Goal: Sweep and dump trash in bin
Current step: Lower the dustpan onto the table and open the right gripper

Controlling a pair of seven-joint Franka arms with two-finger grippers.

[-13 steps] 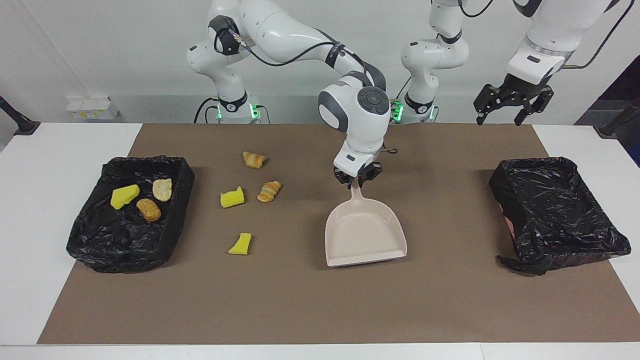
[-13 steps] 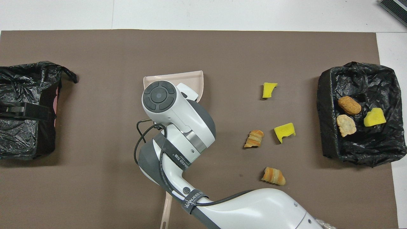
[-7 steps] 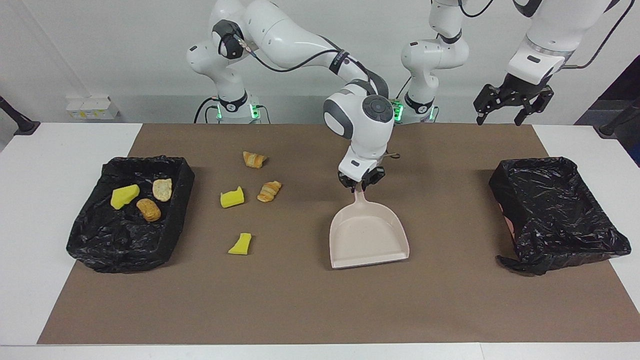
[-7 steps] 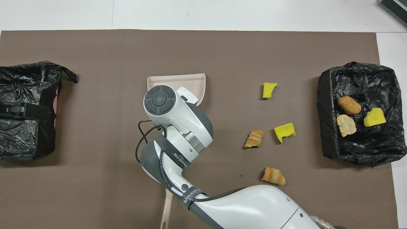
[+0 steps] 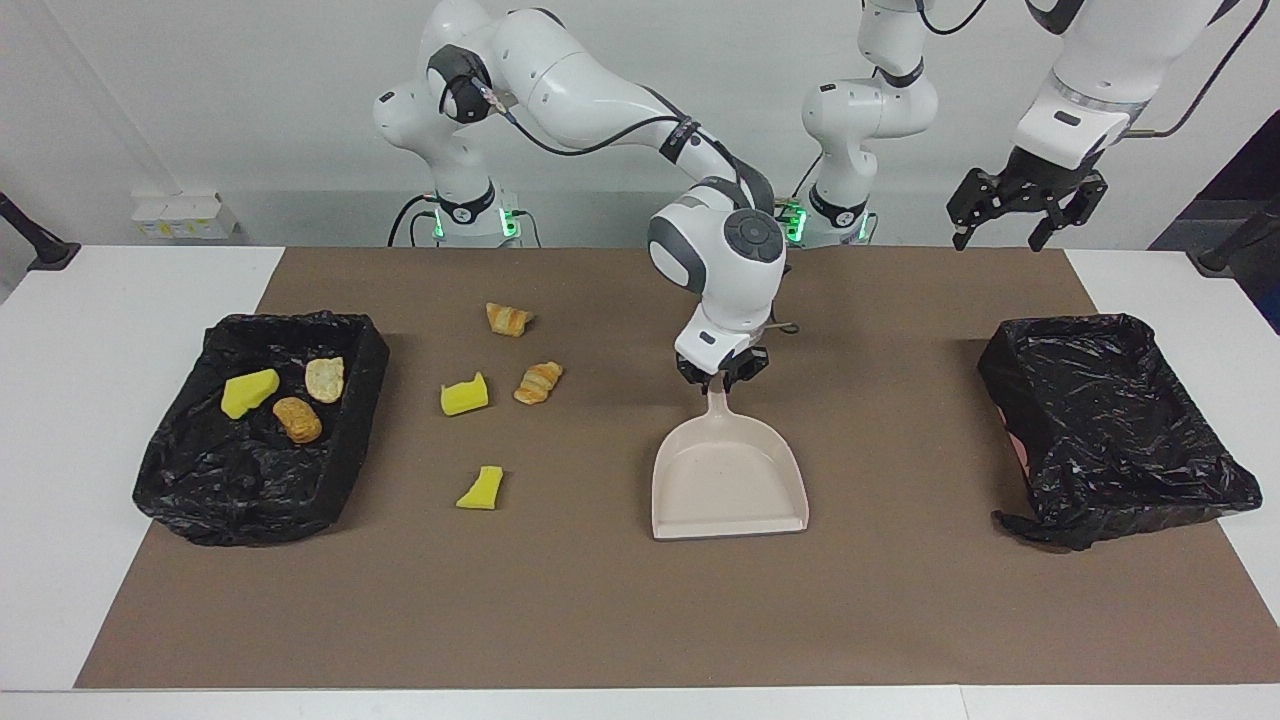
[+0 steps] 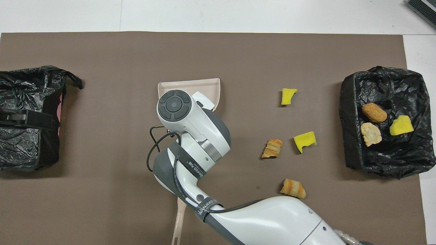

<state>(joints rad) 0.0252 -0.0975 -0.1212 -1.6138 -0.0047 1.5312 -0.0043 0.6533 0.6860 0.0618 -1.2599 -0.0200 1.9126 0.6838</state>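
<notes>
Bin at the right arm's end: a tray lined with black plastic (image 5: 345,470) sits on the brown mat (image 5: 600,620). It holds three bits of trash: one yellow chunk in the bin (image 5: 250,392), one pale bread slice (image 5: 324,379) and one brown bread roll (image 5: 297,419).
Loose trash: four bits lie on the mat between that bin and the dustpan.
Croissants: two. The first croissant (image 5: 509,319) lies nearest the robots; the second croissant (image 5: 539,382) lies farther out.
Yellow chunks on the mat: two. The middle yellow chunk (image 5: 464,396) lies just beside the second croissant, toward the right arm's end. The outer yellow chunk (image 5: 481,489) lies farthest from the robots.
Right arm: it stretches from its base out over the middle of the mat, wrist bent so that the tool points straight down.
Right tool (image 5: 722,376): it sits at the pan end of the dustpan's handle. Whether it is clenched on the handle or released cannot be told.
Dustpan: one, beige (image 5: 728,475), flat on the mat, its open edge away from the robots.
Second bin: one black-lined tray (image 5: 1110,425) at the left arm's end.
Left arm: it waits, raised.
Left tool (image 5: 1025,215): released, jaws spread, holding nothing, in the air above the second bin.
</notes>
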